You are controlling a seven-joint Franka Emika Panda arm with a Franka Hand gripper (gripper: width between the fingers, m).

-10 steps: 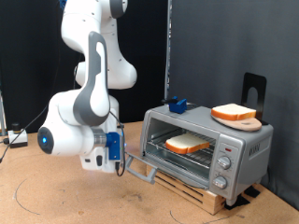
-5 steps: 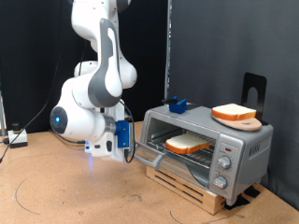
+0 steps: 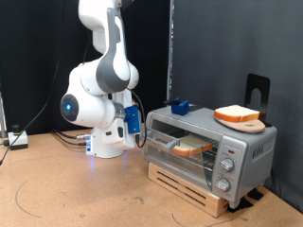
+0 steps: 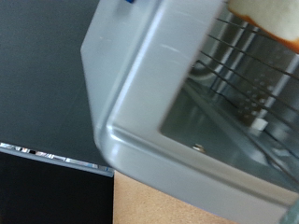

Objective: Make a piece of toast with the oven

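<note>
In the wrist view, the closest thing is the oven's [image 4: 140, 103] grey metal edge, a broad slanted band across the picture with glass and wire rack [image 4: 238, 70] behind it and a strip of orange-brown crust at the upper corner. The gripper's fingers do not show in that view.

In the exterior view, the gripper [image 3: 135, 123] sits at the oven's [image 3: 248, 151] front, on the exterior view's left end, touching or just beside the glass door [image 3: 180, 147]. The door stands nearly upright, only partly ajar at most. Whether the fingers are spread or pressed together cannot be told; the blue-trimmed hand hides them.

The piece of toast [image 3: 192, 147] lies flat on the rack inside the oven, seen through the glass. A rounder orange-rimmed slice [image 3: 237, 113] rests on a wooden board [image 3: 243, 124] on the oven's top, beside a small blue object [image 3: 179, 106].

The step in hand looks like shutting the door. Doing it well would mean pressing squarely along the door's swing so it seats flush without jolting the oven on its wooden pallet [image 3: 194, 189].

Farther back, the white arm [image 3: 102, 66] rises from its base [image 3: 106, 144], folds sharply at the elbow and brings the hand in low and sideways toward the oven.
</note>
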